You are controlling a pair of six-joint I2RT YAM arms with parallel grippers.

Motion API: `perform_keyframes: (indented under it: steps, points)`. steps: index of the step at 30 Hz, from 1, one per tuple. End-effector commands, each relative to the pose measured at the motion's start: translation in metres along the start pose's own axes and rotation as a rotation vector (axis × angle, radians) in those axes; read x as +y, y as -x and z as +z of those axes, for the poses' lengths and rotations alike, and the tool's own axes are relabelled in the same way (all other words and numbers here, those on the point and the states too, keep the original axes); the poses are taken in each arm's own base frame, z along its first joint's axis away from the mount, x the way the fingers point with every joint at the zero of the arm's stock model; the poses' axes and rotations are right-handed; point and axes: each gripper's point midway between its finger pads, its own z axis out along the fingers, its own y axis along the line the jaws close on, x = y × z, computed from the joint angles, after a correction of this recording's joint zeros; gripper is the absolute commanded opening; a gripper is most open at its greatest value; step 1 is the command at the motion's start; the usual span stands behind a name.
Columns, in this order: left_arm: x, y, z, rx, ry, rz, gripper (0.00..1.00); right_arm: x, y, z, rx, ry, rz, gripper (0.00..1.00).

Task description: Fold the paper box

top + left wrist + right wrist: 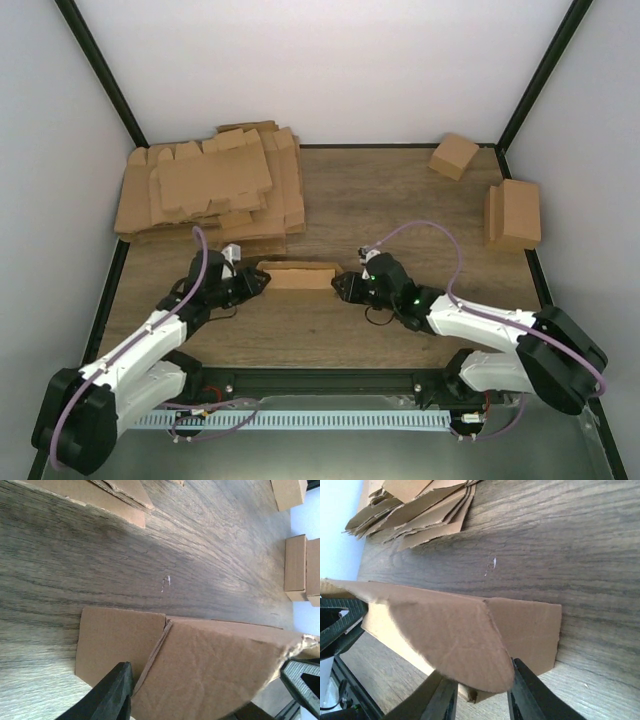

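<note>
Well, the paper box [295,274] sits near the middle of the table [400,330], close to the arms, squarely between the two tools. The left gripper [258,282] is at its left end and the right gripper [342,285] at its right end.

It looks part-made to me: one long wall stands up off the wood and the ends are bent in; but in the right wrist view a rounded flap [455,635] bulges loose over the end panel rather than lying tucked; in the left wrist view the end panels overlap at a slant, with a ragged corner showing. So I'd judge the creasing well begun, with the tucking of the tabs and the squaring of the ends left to do.

Each tool's fingers [440,697] stand apart and straddle their end of the cardboard; whether either really pinches it or only brackets it, I cannot tell.

The pile of flat blanks [210,190] lies at the back left, close behind the work; a small cube-like box [453,155] sits at the far right.
</note>
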Motion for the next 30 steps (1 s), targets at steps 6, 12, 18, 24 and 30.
perform_keyframes:
  steps: [6, 12, 18, 24, 30]
  points:
    - [0.008, -0.016, 0.014, 0.075, -0.01, -0.019, 0.32, 0.007, 0.026, 0.0, -0.056, -0.011, -0.007, 0.19]
    - [0.01, -0.02, 0.018, 0.088, -0.013, -0.026, 0.32, -0.011, 0.02, 0.009, 0.005, -0.049, 0.024, 0.09]
    - [0.01, -0.024, 0.023, 0.1, -0.019, -0.027, 0.31, -0.02, 0.017, 0.01, 0.027, -0.049, 0.035, 0.09]
    - [0.005, -0.026, 0.027, 0.111, -0.036, -0.027, 0.31, -0.027, 0.02, 0.006, 0.023, -0.086, 0.03, 0.09]
    - [-0.01, -0.021, 0.031, 0.114, -0.048, 0.003, 0.32, -0.029, 0.036, -0.005, -0.014, -0.122, -0.021, 0.12]
